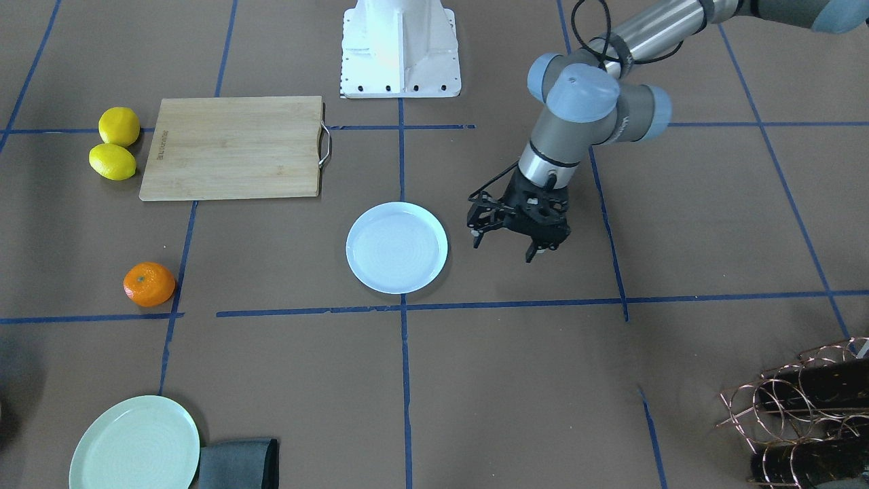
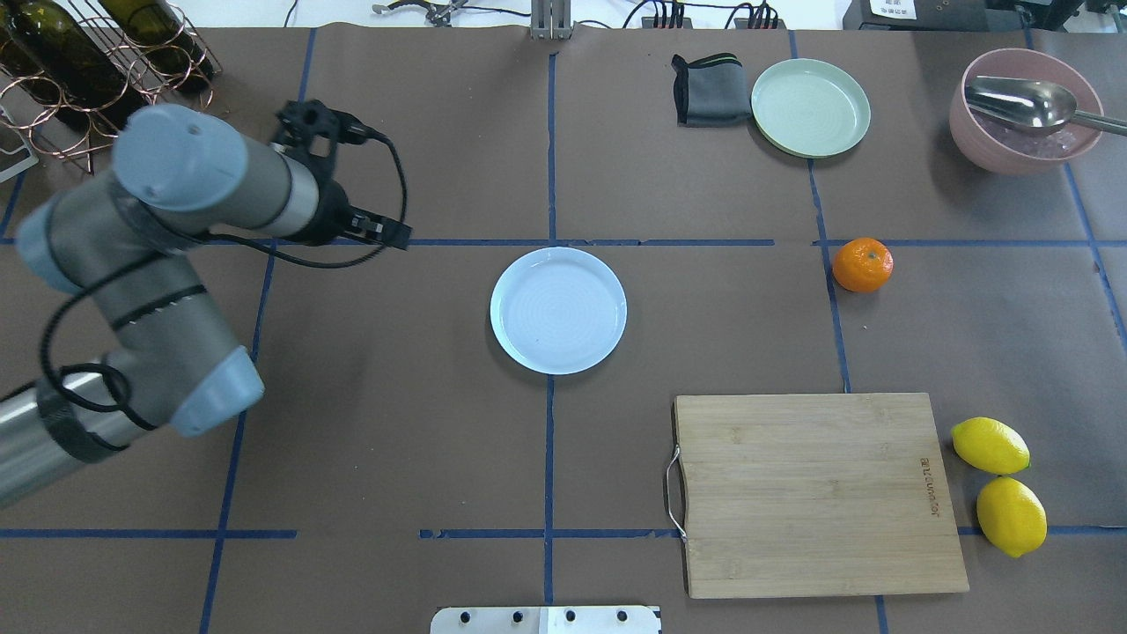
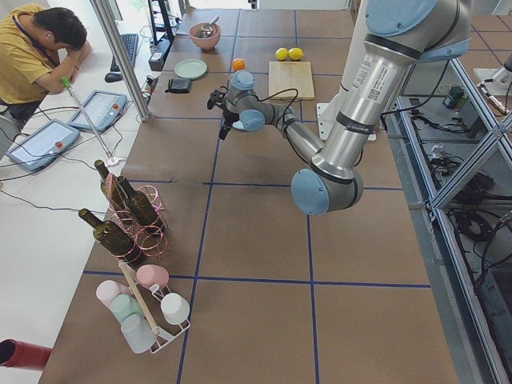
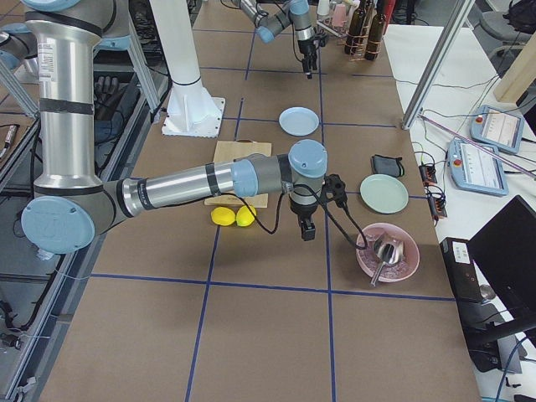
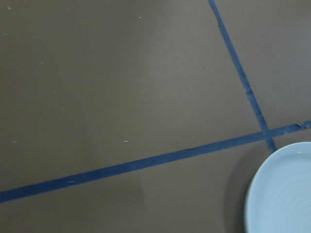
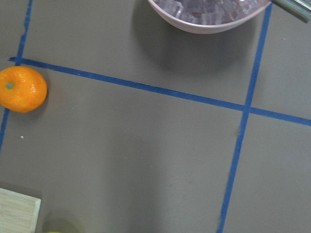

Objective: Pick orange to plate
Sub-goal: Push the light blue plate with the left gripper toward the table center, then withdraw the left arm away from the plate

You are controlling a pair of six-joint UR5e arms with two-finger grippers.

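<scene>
I see the orange [image 2: 862, 264] on the counter [image 2: 396, 423]: glossy, bright, slightly squat, stem dimple facing up; left claw [image 1: 504, 250] hangs spread wide, empty; right claw [image 4: 306, 230], can't tell.

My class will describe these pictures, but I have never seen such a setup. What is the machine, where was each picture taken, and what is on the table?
A robot with a left arm and a right arm at a brown table. Two pictures look down from opposite sides, two look along the table, two come from wrist cameras. The left tool is open and empty, beside the bluish plate. Whether the right tool is open I cannot tell; its wrist camera sees the orange. Also: two lemons, a wooden board, a green plate.
</scene>
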